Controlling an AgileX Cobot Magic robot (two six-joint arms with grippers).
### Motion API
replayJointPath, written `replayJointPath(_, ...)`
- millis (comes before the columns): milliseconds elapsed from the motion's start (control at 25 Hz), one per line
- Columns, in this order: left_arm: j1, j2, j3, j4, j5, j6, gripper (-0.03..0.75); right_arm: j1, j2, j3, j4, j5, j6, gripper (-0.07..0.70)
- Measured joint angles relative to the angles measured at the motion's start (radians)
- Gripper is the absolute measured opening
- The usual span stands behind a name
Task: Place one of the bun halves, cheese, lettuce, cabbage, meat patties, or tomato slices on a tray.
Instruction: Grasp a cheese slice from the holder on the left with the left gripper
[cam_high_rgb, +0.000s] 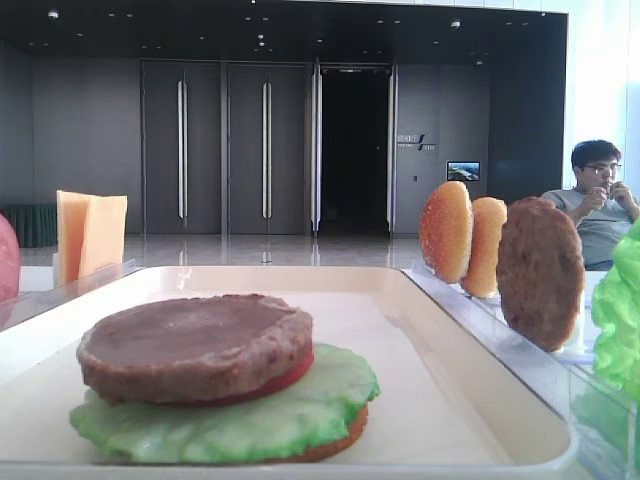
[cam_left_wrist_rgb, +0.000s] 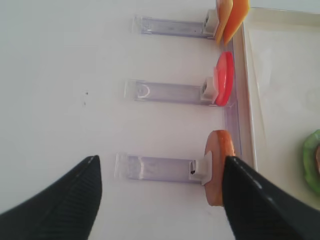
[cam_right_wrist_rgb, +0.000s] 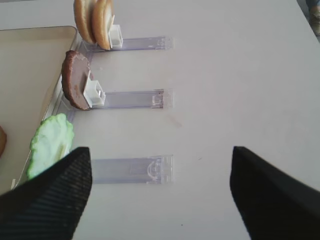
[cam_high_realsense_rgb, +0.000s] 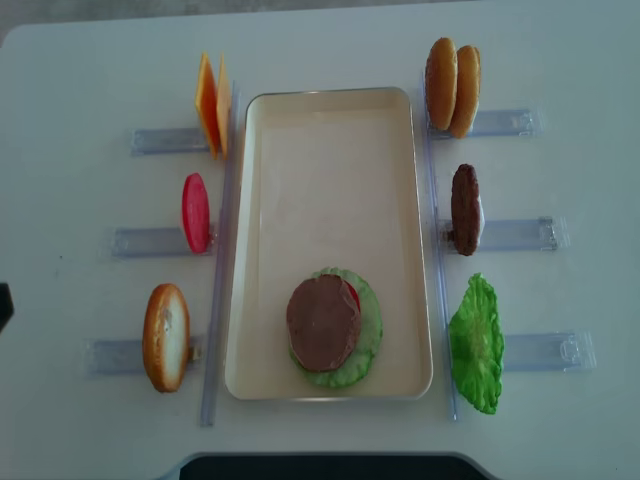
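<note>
Realsense overhead view shows the tray (cam_high_realsense_rgb: 330, 150) holding a lettuce-tomato-patty stack (cam_high_realsense_rgb: 325, 325); cheese (cam_high_realsense_rgb: 210, 115) waits racked upper-left. Both grippers, left gripper (cam_left_wrist_rgb: 160, 200) and right gripper (cam_right_wrist_rgb: 160, 195), gape empty. That thin cheese slice could slip sideways when pinched.

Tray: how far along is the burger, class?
Done: on the tray sits a stack of bun, lettuce, tomato and patty. In hand: nothing; both grippers, left and right, are open and empty. Left: cheese and a bun half wait in racks.
</note>
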Motion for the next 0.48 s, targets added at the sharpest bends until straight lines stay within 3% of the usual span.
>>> replayJointPath(480,0.000,0.607,-0.499,0.010,0.107,-0.031,0.573,0.000,0.000,0.000,0.000,0.000,0.000,0.542)
